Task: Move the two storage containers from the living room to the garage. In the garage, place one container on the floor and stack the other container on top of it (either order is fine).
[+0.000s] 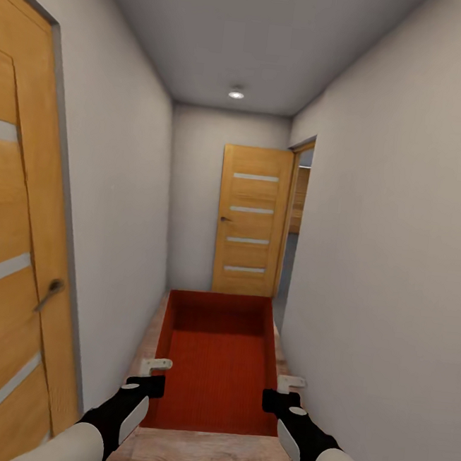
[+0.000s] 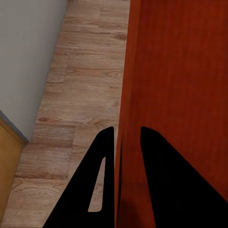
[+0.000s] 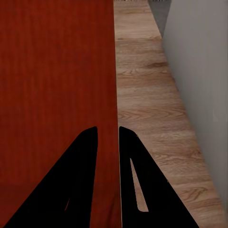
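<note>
My left gripper [image 2: 127, 178] is pinched narrow over the left side wall of the storage container [image 1: 221, 357], one finger outside and one inside; my right gripper [image 3: 108, 178] does the same on the right wall. Both wrist views show the thin orange-red wall running straight up between the black fingers, so I read both as clamped on the bin.

The container hangs level between my arms, out in front of me, above the wood-plank floor [image 1: 220, 460] of a narrow hallway. I judge it light and fairly stiff — a lidless, low-walled bin with a finely ribbed inside. The walls look thin and smooth, so a pinch grip could slip or twist if one arm leads; holding it at matching points on opposite walls, as now, seems the sound way to carry it.

Ahead stands a swung-open wooden door [image 1: 251, 221] with an open doorway [image 1: 296, 223] just to its right; another wooden door [image 1: 13, 236] is close on my left — grey walls hem in both sides.
</note>
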